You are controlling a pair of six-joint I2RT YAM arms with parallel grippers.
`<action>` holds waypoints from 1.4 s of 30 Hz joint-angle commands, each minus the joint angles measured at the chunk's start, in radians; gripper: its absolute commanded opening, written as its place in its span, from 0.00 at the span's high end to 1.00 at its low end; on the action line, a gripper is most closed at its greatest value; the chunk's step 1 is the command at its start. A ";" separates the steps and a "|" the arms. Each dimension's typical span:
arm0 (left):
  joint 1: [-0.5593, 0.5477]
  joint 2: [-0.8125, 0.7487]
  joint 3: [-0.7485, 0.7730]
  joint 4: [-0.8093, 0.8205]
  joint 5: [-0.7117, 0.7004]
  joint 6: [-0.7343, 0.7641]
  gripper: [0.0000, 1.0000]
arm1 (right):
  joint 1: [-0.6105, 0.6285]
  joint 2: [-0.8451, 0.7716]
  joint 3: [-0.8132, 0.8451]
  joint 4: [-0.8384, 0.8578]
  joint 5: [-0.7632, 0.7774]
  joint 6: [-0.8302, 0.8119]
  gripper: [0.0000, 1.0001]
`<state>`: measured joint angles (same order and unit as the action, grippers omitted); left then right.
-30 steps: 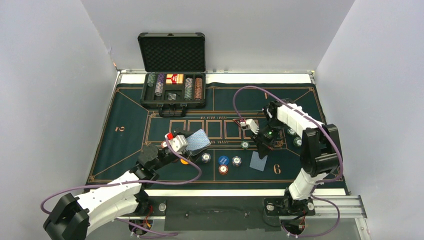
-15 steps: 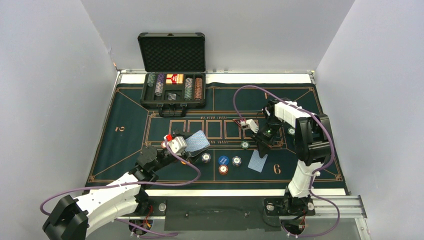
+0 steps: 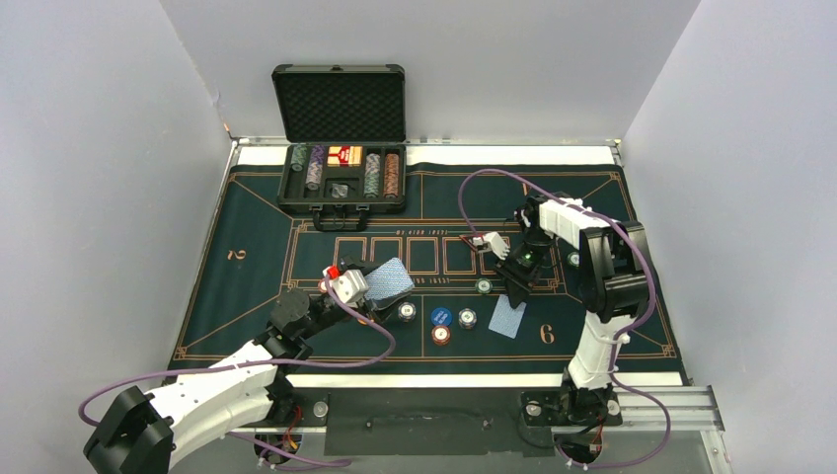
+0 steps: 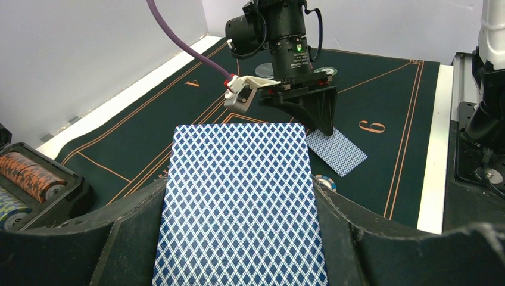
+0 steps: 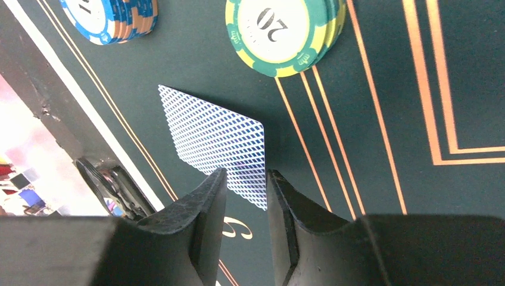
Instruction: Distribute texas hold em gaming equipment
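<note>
Texas hold em gaming equipment (image 3: 440, 316) looks partly distributed: chip rows (image 3: 371, 176) sit racked in the foam-lined case (image 3: 339, 104), upper left overhead. The left gripper (image 3: 373, 288) pinches a stiff, diamond-patterned blue deck (image 4: 241, 202) at lower centre; the right gripper (image 5: 245, 179), fingers (image 5: 199, 214) slightly apart, hovers over one flat card (image 5: 217, 140) beside round striped-edge chips (image 5: 283, 30).

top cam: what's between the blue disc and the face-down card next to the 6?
A small stack of chips lies between the blue disc and the card. The top view shows it.
</note>
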<state>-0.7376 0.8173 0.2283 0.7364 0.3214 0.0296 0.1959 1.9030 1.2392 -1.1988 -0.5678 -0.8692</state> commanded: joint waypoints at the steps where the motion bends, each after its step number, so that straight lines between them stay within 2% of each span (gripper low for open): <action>1: 0.006 -0.024 0.013 0.057 -0.001 -0.014 1.00 | -0.003 -0.021 0.031 0.040 0.023 0.032 0.71; 12: 0.005 -0.032 0.013 0.052 0.004 -0.020 1.00 | -0.003 -0.050 0.032 0.060 0.045 0.056 0.70; 18: 0.002 -0.015 0.014 0.054 0.019 -0.023 1.00 | -0.002 -0.203 0.094 0.033 0.008 0.067 0.65; 21: -0.014 0.024 0.015 0.088 0.024 -0.023 1.00 | -0.002 -0.345 0.147 0.013 -0.185 0.100 0.49; 22: -0.020 0.032 0.018 0.098 0.023 -0.023 1.00 | -0.001 -0.389 0.149 0.022 -0.290 0.112 0.36; 24: -0.031 0.057 0.026 0.112 0.022 -0.023 1.00 | 0.004 -0.438 0.138 0.053 -0.481 0.165 0.21; 26: -0.040 0.081 0.040 0.120 0.022 -0.023 1.00 | 0.038 -0.467 0.136 0.131 -0.578 0.287 0.14; 27: -0.047 0.097 0.045 0.122 0.022 -0.023 1.00 | 0.058 -0.471 0.145 0.164 -0.568 0.436 0.13; 31: -0.062 0.149 0.073 0.147 0.015 -0.023 1.00 | 0.208 -0.456 0.174 0.283 -0.476 0.744 0.12; 32: -0.066 0.165 0.081 0.160 0.014 -0.023 1.00 | 0.227 -0.449 0.159 0.354 -0.462 0.868 0.12; 34: -0.078 0.190 0.091 0.179 0.005 -0.023 1.00 | 0.269 -0.446 0.132 0.448 -0.435 0.997 0.12; 38: -0.103 0.223 0.106 0.202 -0.009 -0.019 1.00 | 0.315 -0.465 0.074 0.613 -0.368 1.161 0.10; 42: -0.114 0.239 0.120 0.207 -0.009 -0.014 1.00 | 0.346 -0.452 0.044 0.667 -0.360 1.206 0.08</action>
<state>-0.8398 1.0504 0.2852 0.8246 0.3183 0.0113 0.5198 1.4578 1.3033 -0.6960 -0.9550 0.1772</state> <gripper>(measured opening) 0.616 0.913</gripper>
